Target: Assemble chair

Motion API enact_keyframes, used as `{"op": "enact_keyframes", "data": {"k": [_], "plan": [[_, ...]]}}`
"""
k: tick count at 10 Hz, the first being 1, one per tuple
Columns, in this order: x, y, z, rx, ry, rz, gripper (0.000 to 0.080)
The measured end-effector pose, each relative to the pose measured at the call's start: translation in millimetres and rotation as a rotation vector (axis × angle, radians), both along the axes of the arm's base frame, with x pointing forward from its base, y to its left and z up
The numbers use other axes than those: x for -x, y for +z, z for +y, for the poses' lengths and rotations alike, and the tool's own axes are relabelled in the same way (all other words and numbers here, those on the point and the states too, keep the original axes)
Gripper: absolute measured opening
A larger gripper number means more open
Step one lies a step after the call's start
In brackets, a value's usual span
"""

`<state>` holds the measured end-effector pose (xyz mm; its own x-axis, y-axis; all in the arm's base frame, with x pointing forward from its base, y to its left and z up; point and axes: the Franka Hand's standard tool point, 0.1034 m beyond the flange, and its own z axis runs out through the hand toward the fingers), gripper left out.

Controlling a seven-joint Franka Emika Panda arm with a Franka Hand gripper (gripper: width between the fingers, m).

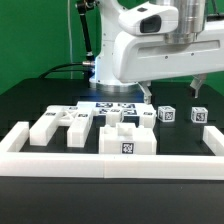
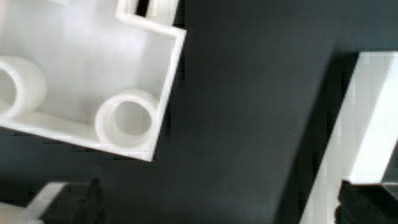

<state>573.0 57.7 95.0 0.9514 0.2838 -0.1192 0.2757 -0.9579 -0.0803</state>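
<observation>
The chair's white block pieces lie loose on the black table: a large block (image 1: 128, 141) with a tag at the front, flatter pieces (image 1: 62, 124) to the exterior view's left, and two small tagged cubes (image 1: 168, 113) (image 1: 200, 113) to the right. My gripper (image 1: 174, 91) hangs open above the table near the cubes, touching nothing. In the wrist view a white piece with two round sockets (image 2: 80, 85) lies off to one side of the open gripper (image 2: 222, 205). Dark table and part of a white rail show between the fingertips (image 2: 71, 203).
A long white border rail (image 1: 100, 160) runs along the front and up both sides (image 2: 356, 130). The marker board (image 1: 112, 105) lies flat in front of the robot's base. Green cloth hangs behind.
</observation>
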Motion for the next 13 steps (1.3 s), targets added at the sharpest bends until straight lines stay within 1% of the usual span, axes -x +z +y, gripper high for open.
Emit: {"op": "enact_keyframes", "data": {"k": [1,2,3,4,5,6,7,9,10,12,13], "plan": [[-0.4,-1.6,-1.9,0.0,0.001,-0.007,0.0649],[0.3,-10.1,-10.6,0.004,-0.01,-0.032,0.0649],[3.8,-21.7,-19.7,0.011,-0.026,-0.05,0.0649],[2.4,-30.7,-24.6,0.015,-0.048,-0.084,0.0649],[2.0,-36.9,-31.0,0.012,-0.063,-0.088,0.0649],[1.2,-39.6,-36.7,0.009,-0.069,-0.086,0.0649],[1.1,-39.2,-34.0,0.009,-0.065,-0.087,0.0649],[1.6,-40.0,-33.7,0.009,-0.064,-0.085,0.0649],[3.5,-43.6,-33.7,0.01,-0.08,-0.08,0.0649],[11.5,-58.5,-34.4,0.014,-0.111,-0.095,0.0649],[13.2,-62.4,-34.3,0.014,-0.11,-0.09,0.0649]]}}
